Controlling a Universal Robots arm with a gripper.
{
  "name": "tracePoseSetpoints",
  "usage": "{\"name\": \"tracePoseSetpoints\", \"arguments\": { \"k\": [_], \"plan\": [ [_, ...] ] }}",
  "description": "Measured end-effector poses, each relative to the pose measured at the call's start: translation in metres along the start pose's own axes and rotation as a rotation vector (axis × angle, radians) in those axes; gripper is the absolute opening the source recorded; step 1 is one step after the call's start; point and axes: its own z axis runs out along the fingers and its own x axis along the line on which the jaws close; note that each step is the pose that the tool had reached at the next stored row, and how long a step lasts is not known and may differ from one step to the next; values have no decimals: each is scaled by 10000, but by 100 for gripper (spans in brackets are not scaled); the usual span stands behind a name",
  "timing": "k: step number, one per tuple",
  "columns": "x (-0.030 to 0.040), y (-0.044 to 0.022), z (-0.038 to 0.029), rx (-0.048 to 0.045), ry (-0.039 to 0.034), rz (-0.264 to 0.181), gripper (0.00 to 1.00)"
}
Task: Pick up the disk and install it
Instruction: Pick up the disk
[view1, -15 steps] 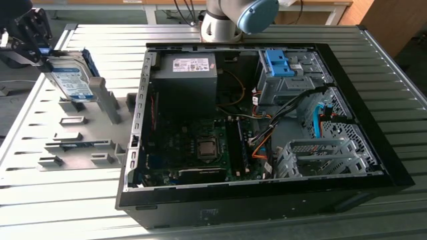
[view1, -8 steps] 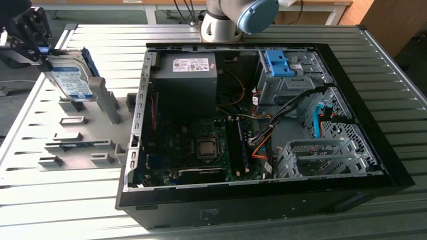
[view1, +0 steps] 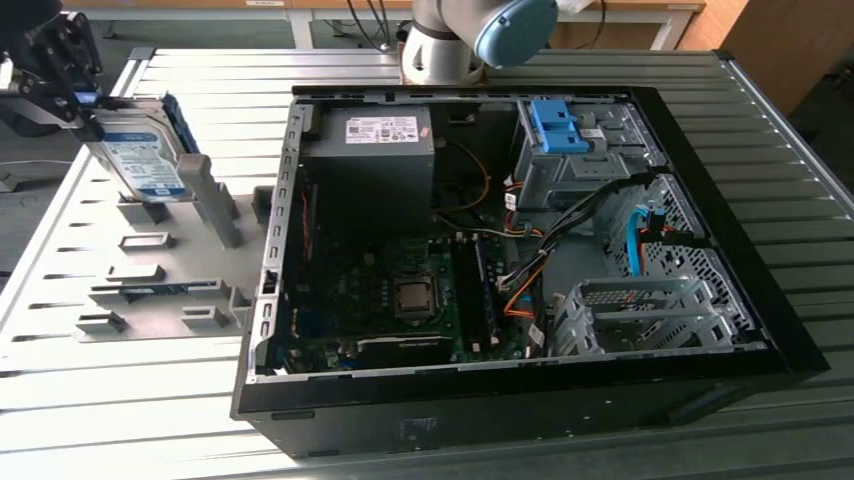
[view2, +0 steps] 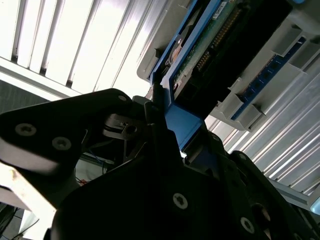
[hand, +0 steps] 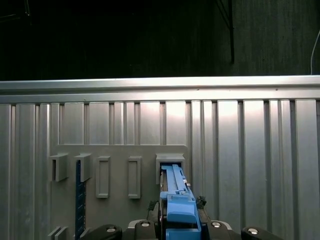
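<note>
Currently we see the claw (view1: 83, 105) clamped on the upper edge of the disk (view1: 140, 160), which hangs on edge directly beneath it, long axis downward, over the grey rack (view1: 160, 270), to the exterior view's left of the open computer case (view1: 787, 340).

Arm (view1: 441, 50): silver-grey cylindrical joint housings, smooth finish; one round light-blue end cap (view1: 514, 25).
Hand (view1: 70, 88): matte black, built of angular plates and linkage bars; silver round-head screws (view2: 180, 201) set into its body, seen in both wrist views; slim, flat black fingers (view2: 159, 120).
</note>
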Motion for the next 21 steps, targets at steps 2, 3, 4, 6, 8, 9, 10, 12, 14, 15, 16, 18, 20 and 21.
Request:
{"name": "tracePoseSetpoints", "arguments": {
  "k": [2,3,4,6,8,9,10,12,14,15,16,18,20,21],
  "plan": [
    [0,0,-6,0,0,0,36],
    [0,0,-9,0,0,0,36],
    [0,0,-12,0,0,0,36],
    [0,0,-18,0,0,0,36],
    [0,0,-24,0,0,0,36],
    [0,0,-27,1,-1,0,36],
    [0,0,-30,1,-1,0,36],
    [0,0,-36,0,0,0,36],
    [0,0,-41,1,-1,0,36],
    [0,0,-44,0,0,0,36],
    [0,0,-46,0,0,0,36],
    [0,0,-52,0,0,1,36],
    [0,0,-57,1,-1,0,36],
    [0,0,-60,0,0,1,36]
  ]
}}
